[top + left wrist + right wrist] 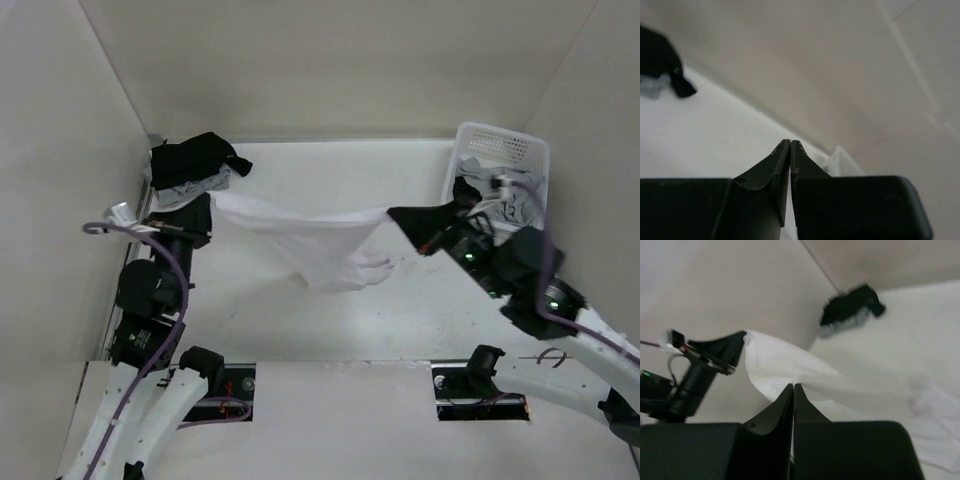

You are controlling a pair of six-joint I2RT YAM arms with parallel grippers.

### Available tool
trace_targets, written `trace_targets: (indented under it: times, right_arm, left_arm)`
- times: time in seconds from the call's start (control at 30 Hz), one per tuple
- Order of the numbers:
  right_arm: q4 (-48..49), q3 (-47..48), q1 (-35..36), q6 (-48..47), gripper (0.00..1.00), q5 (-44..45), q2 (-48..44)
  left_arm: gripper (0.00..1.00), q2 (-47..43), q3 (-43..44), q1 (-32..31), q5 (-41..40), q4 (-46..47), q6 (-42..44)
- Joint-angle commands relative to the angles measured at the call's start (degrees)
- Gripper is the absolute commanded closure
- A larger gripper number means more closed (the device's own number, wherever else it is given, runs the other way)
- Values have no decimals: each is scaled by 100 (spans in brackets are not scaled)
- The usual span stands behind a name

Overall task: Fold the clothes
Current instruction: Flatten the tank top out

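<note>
While the left claw and the right claw are each pinching one end, the white tank top is hanging stretched between them, sagging toward the table.

At far-left corner of table, behind left claw: heap of garments. Between left claw and right claw, above mid-table: 1 tank top, sagging midway. At far right, behind right claw: basket, more garments inside.
</note>
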Motion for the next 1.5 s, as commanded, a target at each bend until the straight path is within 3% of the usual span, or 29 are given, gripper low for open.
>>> trace_targets:
  times: [0.0,0.2,0.33,0.47,0.6,0.73,0.87,1.0,1.3,1.37,1.47]
  right_arm:
    - [-1433,1148,329,-747,97,1198,-433]
    - [-1610,2811,1217,-1591,98,2183,-188]
    - [-1461,3252,1236,-1890,97,2098,268]
    - [-1294,3069,-403,-1436,97,459,1006]
    - [-505,2752,-2198,-609,97,-1521,2059]
    - [-379,3539,-2710,-563,97,-1998,3439]
    - [-906,5024,-2948,-748,97,-2026,4486]
    - [-1380,6308,-3062,-818,97,-2078,5076]
    - [-2690,9069,-3185,-933,97,-2095,5903]
    - [-2796,8870,-3177,-968,97,-2043,5746]
    - [-2508,7555,-3168,-1064,98,-1894,5080]
  left_arm:
    - [100,-232,846,-51,-426,882,343]
    - [100,-14,1840,-16,-348,1208,581]
    - [100,294,2078,63,-339,1226,783]
    - [100,960,1719,72,-374,1401,853]
    - [100,2391,1340,413,-313,1840,723]
    - [100,3948,1962,897,-15,2008,380]
    - [100,4653,2955,1135,135,2008,405]
    - [100,4830,3720,1232,214,1947,659]
    - [100,4839,4495,1364,241,1762,1134]
    - [100,4708,4452,1294,180,1762,1275]
    - [100,4374,4013,1162,92,1814,1328]
